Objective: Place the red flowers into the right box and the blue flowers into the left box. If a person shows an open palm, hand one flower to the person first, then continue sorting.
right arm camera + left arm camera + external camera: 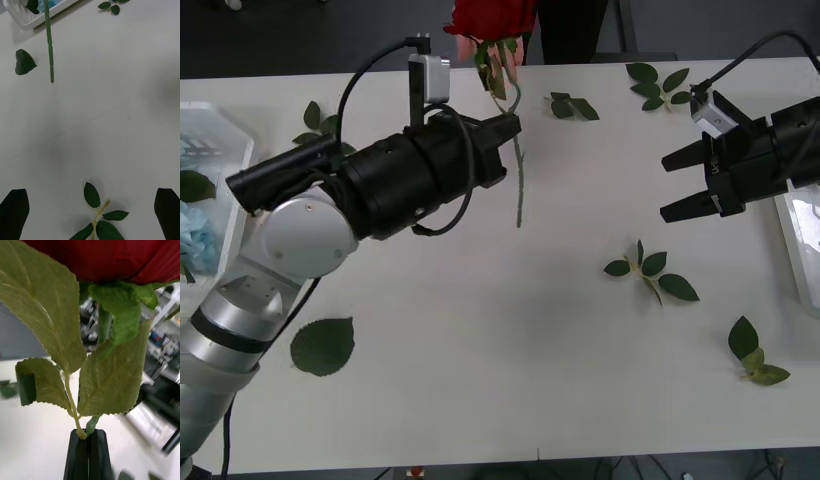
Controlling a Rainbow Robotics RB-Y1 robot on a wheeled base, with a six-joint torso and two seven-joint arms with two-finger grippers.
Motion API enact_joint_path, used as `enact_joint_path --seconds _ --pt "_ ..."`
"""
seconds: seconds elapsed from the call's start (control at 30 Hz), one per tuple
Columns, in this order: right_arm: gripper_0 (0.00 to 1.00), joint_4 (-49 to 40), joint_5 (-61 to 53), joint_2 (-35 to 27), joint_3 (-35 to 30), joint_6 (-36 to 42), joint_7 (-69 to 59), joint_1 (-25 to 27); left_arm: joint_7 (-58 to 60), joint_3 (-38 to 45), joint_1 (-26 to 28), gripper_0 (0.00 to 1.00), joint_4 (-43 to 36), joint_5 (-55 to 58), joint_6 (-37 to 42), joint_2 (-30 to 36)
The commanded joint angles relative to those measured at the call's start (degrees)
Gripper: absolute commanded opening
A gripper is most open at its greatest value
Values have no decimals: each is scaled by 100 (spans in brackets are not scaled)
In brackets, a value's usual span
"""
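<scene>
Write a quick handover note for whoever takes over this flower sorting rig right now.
Left gripper: shut on the red rose stem, held up at the table's far edge, where a person's hand is behind the bloom.
Right gripper: open, empty, hovering beside the right box.
Left box holds blue flowers.
Left: finish this handover.

I think I am in a lab: a big white table, and behind it shelves of machines and boxes (all blurry).
</scene>
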Motion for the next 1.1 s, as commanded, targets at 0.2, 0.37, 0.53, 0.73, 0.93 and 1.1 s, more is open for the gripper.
enact_joint_path --seconds 0.2,0.37,0.53,0.73,0.93,1.1 --pt "97 325 -435 542 -22 239 -78 25 412 -985 -263 0 -138 503 -1384 -922" --pt "97 325 -813 638 -22 511 -78 25 368 -1372 -359 0 99 679 -1911 -1274" --pt "97 325 -1279 735 -14 564 -78 25 289 -1557 -535 0 486 617 -2166 -1485" --pt "96 289 -1578 867 -22 441 -78 25 228 -1557 -614 0 653 600 -2183 -1564" --pt "91 281 -1376 884 -22 353 -78 16 184 -1548 -649 0 653 591 -2280 -1546" --pt "91 307 -1244 823 -22 177 -78 16 158 -1530 -641 0 653 591 -2315 -1529"
